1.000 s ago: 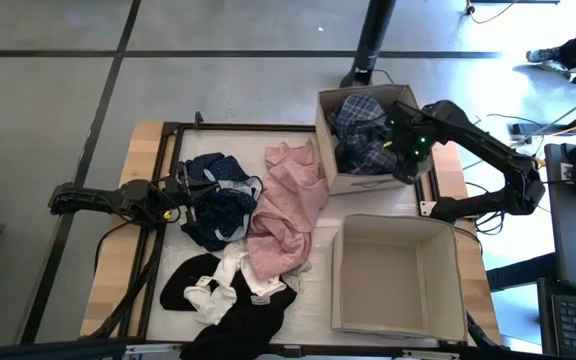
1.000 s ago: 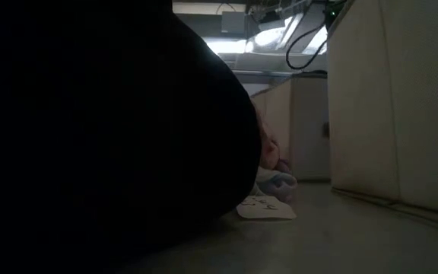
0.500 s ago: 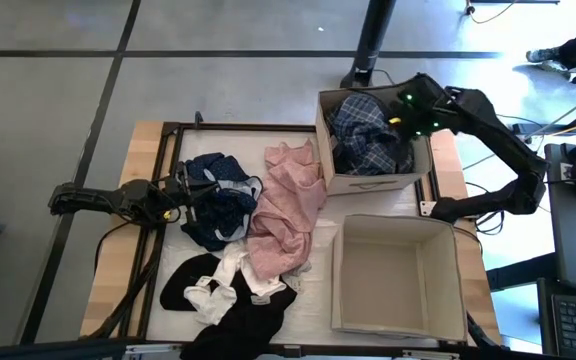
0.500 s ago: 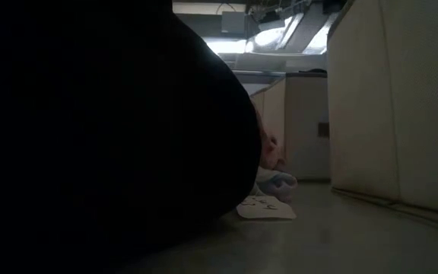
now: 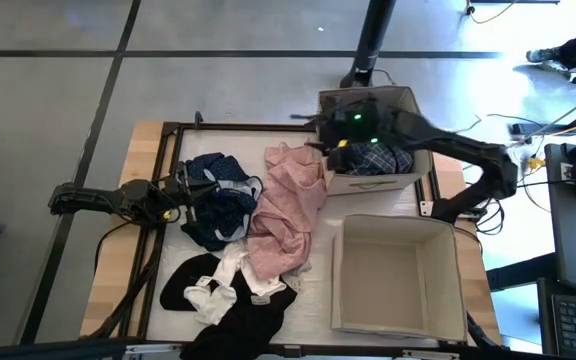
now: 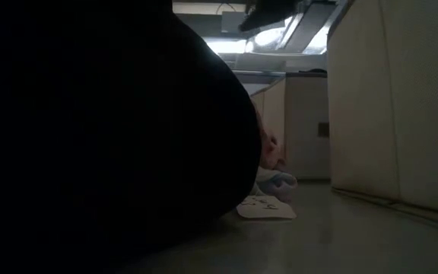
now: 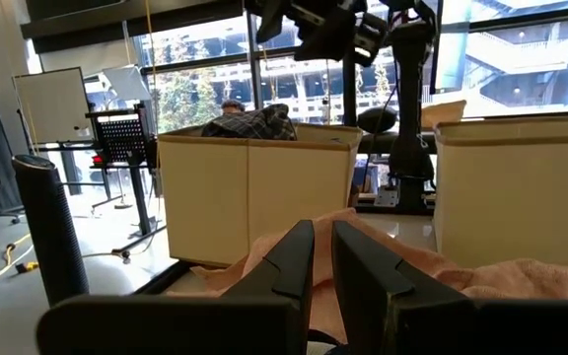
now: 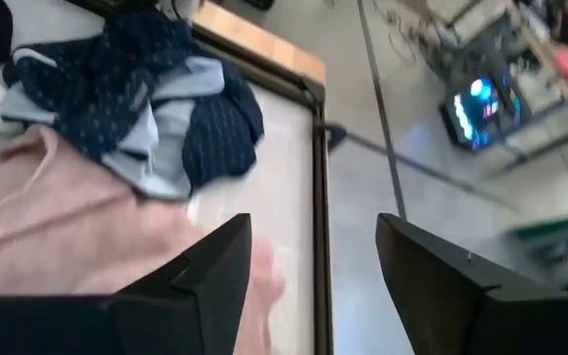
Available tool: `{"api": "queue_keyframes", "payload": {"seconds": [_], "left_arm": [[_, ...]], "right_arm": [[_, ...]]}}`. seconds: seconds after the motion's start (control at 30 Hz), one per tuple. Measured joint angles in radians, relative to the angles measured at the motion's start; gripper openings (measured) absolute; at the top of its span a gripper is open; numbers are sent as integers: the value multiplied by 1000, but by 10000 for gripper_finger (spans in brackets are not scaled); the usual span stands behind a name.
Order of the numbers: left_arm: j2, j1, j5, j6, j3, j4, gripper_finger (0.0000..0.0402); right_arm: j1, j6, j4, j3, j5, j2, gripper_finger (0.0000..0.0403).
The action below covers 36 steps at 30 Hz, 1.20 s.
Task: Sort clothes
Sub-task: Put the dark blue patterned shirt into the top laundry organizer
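My right gripper [image 5: 320,135] hangs open and empty above the left rim of the far cardboard box [image 5: 368,182]; in its wrist view the gap [image 8: 314,256] looks down on the table. The blue-white plaid shirt [image 5: 373,155] lies heaped in that box. On the table lie the pale pink garment [image 5: 288,210], the dark navy piece [image 5: 218,195], small white ones [image 5: 216,285] and black ones [image 5: 243,318]. My left gripper [image 5: 193,192] waits shut at the table's left, level, beside the navy piece, its fingers [image 7: 299,261] aimed at the pink cloth [image 7: 521,281].
The near cardboard box [image 5: 398,320] stands open with nothing showing inside, at the table's right front. A black frame [image 5: 248,127] runs along the table's far and left edges. In the low view a black garment [image 6: 105,137] blocks most of the sight.
My right gripper has risen out of the far box and swung toward the table's left, to the box's left rim near the pink garment. It has tipped from pointing down to a shallower slant and rolled. The plaid shirt stays in the box.
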Motion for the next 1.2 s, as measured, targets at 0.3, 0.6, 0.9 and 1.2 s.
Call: {"api": "queue_keyframes", "payload": {"seconds": [0.3,0.6,0.9,1.2], "left_arm": [[0,0,0,-8,0,2,31],[0,0,0,-7,0,2,31],[0,0,0,-6,0,-1,31],[0,0,0,12,0,3,31]], "right_arm": [[74,-30,111,52,-26,170,262],[159,-29,115,214,-32,357,307],[211,86,249,262,-34,518,301],[236,271,467,262,-58,676,301]]}}
